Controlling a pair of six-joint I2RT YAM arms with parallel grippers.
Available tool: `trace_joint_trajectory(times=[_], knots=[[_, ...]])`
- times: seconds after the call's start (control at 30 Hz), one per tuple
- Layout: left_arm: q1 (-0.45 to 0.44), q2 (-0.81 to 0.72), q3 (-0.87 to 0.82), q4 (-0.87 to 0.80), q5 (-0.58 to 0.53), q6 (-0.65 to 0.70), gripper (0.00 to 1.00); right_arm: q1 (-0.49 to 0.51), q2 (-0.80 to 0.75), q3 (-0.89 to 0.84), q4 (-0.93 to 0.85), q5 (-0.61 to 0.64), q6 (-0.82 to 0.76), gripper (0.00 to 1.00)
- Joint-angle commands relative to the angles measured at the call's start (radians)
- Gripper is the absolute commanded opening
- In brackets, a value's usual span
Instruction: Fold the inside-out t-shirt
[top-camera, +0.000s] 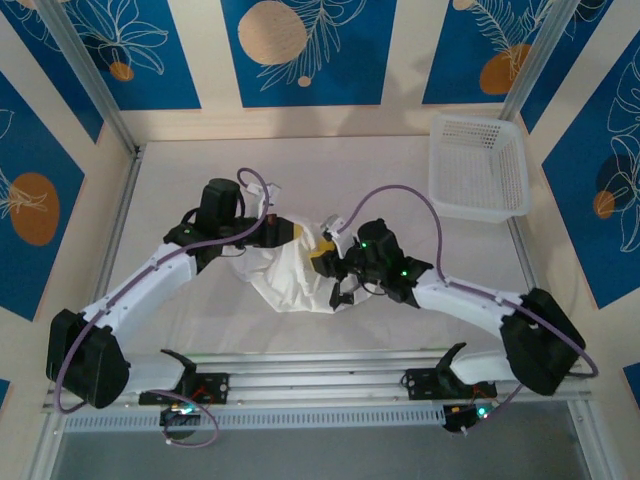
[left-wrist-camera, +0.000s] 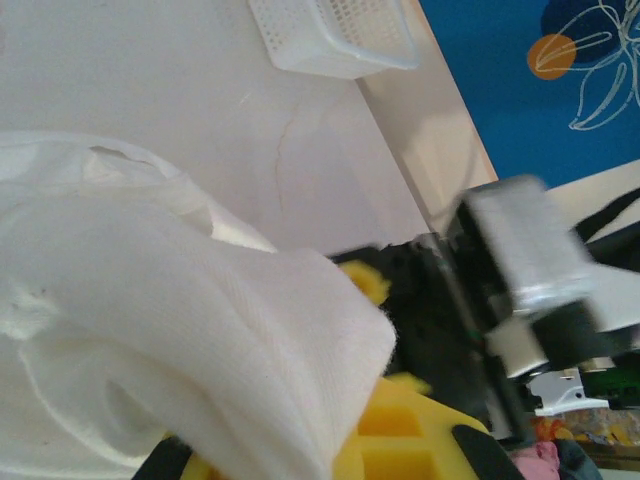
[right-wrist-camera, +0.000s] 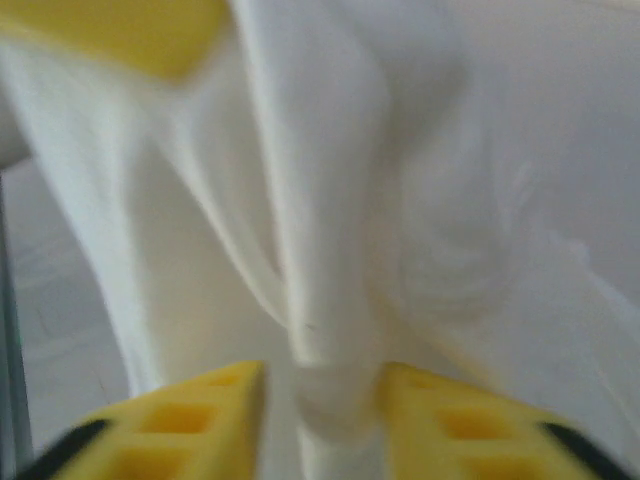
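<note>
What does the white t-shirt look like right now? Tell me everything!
The t-shirt is plain white, thin, wrinkly cloth, bunched in a lump in the middle of the table, not spread flat. The right gripper is closing on a fold, the left gripper pinches a fold near its top, holding that part up, and the rest sags down to the table.

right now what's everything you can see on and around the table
t-shirt: one, white, bunched mid-table between the arms
basket: one, white plastic lattice, far right corner of the table
table: one, white top
wall panels: several, blue with orange and white prints, back and sides
frame posts: two, silver, far corners
arms: two, white and black, reaching in from the near edge
jaws: two pairs, yellow, left shut on the t-shirt, right closing on a fold of it
</note>
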Motion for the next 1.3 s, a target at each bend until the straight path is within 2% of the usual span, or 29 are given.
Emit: trace_joint_trajectory(times=[0.0,0.07,0.13,0.2,0.23,0.27,0.37,0.53,0.63,0.77,0.87,1.0,1.07,1.1,1.13,1.27], knots=[[0.007,-0.008,0.055,-0.083,-0.102,0.066,0.00,-0.020,-0.005,0.086,-0.024,-0.168,0.003,0.00],[0.011,0.026,0.088,-0.183,-0.239,0.174,0.00,-0.054,-0.036,0.076,0.014,-0.388,0.077,0.00],[0.022,0.085,0.092,-0.208,-0.357,0.255,0.01,-0.097,-0.061,0.062,0.105,-0.606,0.196,0.00],[0.040,0.138,0.071,-0.162,-0.376,0.282,0.12,-0.125,-0.068,0.070,0.160,-0.726,0.298,0.00],[0.046,0.159,0.058,-0.129,-0.370,0.282,0.14,-0.135,-0.073,0.075,0.170,-0.761,0.326,0.00],[0.046,0.167,0.049,-0.100,-0.359,0.277,0.17,-0.142,-0.077,0.079,0.170,-0.768,0.337,0.00],[0.047,0.129,0.004,-0.020,-0.330,0.252,0.32,-0.164,-0.091,0.062,0.173,-0.736,0.333,0.00],[0.046,-0.092,-0.089,-0.067,-0.406,0.244,0.58,-0.212,-0.086,0.036,0.189,-0.699,0.357,0.00],[0.045,-0.249,-0.145,-0.111,-0.377,0.203,0.60,-0.233,-0.082,0.025,0.186,-0.645,0.371,0.00],[0.028,-0.331,-0.209,-0.051,-0.248,0.043,0.54,-0.242,-0.074,0.021,0.191,-0.623,0.381,0.00],[-0.024,-0.292,-0.253,0.097,-0.205,-0.077,0.55,-0.237,-0.059,0.035,0.194,-0.617,0.396,0.00],[-0.090,-0.158,-0.227,0.202,-0.233,-0.113,0.66,-0.221,-0.034,0.063,0.193,-0.621,0.418,0.00],[-0.110,-0.086,-0.220,0.298,-0.215,-0.142,0.68,-0.210,-0.032,0.073,0.188,-0.619,0.424,0.00],[-0.126,-0.046,-0.211,0.337,-0.214,-0.154,0.65,-0.208,-0.032,0.074,0.184,-0.613,0.430,0.00],[-0.145,-0.005,-0.194,0.364,-0.204,-0.155,0.56,-0.208,-0.032,0.073,0.182,-0.599,0.439,0.00],[-0.175,0.076,-0.134,0.372,-0.169,-0.154,0.03,-0.254,-0.031,0.038,0.140,-0.453,0.495,0.00]])
